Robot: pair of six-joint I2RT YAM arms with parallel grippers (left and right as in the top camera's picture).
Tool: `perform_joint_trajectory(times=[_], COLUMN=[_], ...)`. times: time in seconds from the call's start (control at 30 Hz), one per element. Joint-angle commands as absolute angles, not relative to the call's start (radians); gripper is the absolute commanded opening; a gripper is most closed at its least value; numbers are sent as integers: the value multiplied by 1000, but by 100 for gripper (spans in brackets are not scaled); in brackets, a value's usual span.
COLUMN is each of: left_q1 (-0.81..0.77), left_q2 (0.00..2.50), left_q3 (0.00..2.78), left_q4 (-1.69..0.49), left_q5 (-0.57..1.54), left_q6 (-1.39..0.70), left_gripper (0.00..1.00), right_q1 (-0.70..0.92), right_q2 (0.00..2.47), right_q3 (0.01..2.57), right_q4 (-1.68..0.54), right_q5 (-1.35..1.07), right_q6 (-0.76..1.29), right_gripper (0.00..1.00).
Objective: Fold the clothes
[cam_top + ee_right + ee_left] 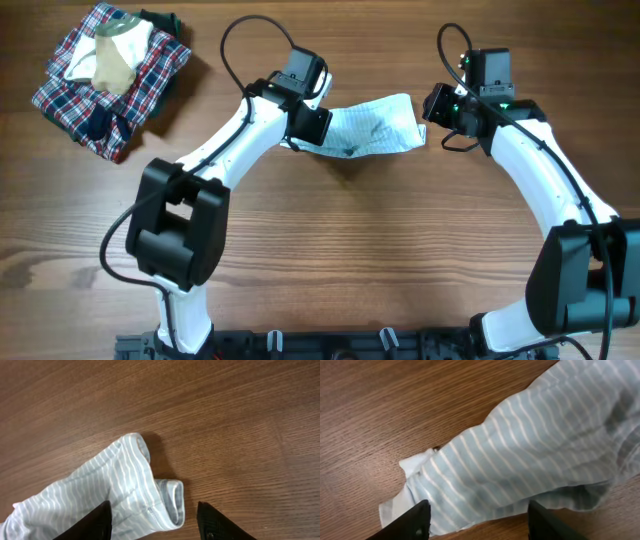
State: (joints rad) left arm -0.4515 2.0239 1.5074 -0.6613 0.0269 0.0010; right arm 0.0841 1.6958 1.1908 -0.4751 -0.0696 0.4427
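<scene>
The clothes [365, 128], a small pale blue-white striped garment, lie crumpled on the wooden table between my two arms. My left gripper [305, 130] hangs at the garment's left end and my right gripper [432, 108] at its right end. In the left wrist view the striped fabric [530, 450] rests on the wood, and the left gripper [479, 522] stands open with its fingers wide apart over the cloth's edge. In the right wrist view a folded hem of the garment [115, 490] lies on the table, and the right gripper [154, 522] is open above it, gripping nothing.
At the back left lies a red-navy-white plaid garment [105, 95] with a beige-cream garment [115, 58] on top. The bare wooden table [350, 250] stretches in front of the clothes.
</scene>
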Motion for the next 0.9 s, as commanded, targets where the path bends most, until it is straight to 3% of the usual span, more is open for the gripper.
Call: perform_joint_trajectory(times=[0.0,0.33,0.47,0.6,0.87], left_q1=[-447,-438,-399,-333,-243], left_q2=[2001,2001,2001,2001,2009], left_q3=[1500,1500,1500,1500,1500], left_q4=[-658,-656,-690,-740,-761], left_q5=[17,12,-2,6,242], left_q6=[-9,-92,-221,-304,-297], left_gripper=[62,66,73,73,75], right_q1=[92,216,201,157,135], right_q2=[1685,1711,1713,1714,1798], right_q3=[1197,1197,1196,1196,1196], right_q4=[-469,-393,-405,-403,-355], right_q5=[-53,-31,62,59,10], right_q6=[421,423,446,428,367], right_gripper=[55,59,70,72,79])
